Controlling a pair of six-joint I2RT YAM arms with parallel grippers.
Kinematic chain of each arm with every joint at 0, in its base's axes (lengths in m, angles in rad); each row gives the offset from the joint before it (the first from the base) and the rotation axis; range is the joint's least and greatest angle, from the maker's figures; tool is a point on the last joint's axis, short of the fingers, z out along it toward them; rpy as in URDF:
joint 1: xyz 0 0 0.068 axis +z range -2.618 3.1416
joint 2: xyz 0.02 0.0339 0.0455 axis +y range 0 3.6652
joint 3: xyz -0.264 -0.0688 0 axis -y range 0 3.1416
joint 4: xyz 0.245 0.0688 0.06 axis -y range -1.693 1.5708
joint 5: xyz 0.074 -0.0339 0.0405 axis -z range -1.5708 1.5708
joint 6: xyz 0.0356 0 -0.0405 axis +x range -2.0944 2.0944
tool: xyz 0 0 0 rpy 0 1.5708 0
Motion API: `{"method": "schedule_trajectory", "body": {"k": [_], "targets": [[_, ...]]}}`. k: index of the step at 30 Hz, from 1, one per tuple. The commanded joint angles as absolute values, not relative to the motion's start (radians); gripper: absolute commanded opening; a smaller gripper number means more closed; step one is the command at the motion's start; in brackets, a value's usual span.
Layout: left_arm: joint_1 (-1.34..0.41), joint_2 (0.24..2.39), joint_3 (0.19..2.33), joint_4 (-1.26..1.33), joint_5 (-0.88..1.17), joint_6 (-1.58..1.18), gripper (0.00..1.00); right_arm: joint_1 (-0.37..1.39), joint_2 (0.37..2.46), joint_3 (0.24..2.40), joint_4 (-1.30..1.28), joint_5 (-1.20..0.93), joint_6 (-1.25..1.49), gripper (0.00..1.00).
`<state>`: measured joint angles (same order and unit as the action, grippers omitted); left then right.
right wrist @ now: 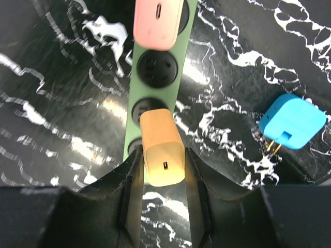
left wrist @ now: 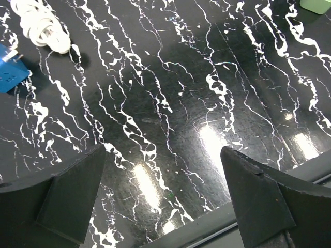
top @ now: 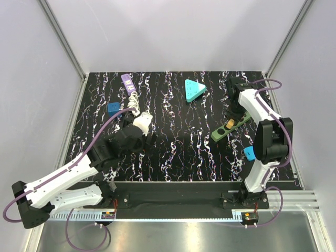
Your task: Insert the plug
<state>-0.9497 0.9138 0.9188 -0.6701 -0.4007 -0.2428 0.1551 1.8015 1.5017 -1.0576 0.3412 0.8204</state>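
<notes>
A plug [right wrist: 163, 155] stands on the power strip [top: 219, 133], a loose adapter [right wrist: 292, 121] beside it; a second plug is held in the right gripper.

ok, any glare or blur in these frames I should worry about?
Left wrist: bright reflection streaks on the glossy table, near fingers soft. Right wrist: similar glare patches left of the strip; orange plug sharp. Top: even light, little glare.

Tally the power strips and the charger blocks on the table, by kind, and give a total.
Power strips: 2 (purple strip, green strip)
Charger blocks: 4 (pink charger, orange charger, dark blue charger, light blue charger)
Total: 6
</notes>
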Motion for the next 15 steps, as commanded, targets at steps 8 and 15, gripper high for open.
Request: {"method": "schedule_trajectory", "body": {"k": [8, 15], "targets": [[-0.948, 0.893, 0.908, -0.644, -0.453, -0.219, 0.99, 0.127, 1.884, 1.594, -1.009, 0.364, 0.847, 0.00], [-0.948, 0.900, 0.913, -0.643, -0.454, -0.213, 0.99, 0.126, 1.861, 1.559, -1.017, 0.330, 0.899, 0.00]]}}
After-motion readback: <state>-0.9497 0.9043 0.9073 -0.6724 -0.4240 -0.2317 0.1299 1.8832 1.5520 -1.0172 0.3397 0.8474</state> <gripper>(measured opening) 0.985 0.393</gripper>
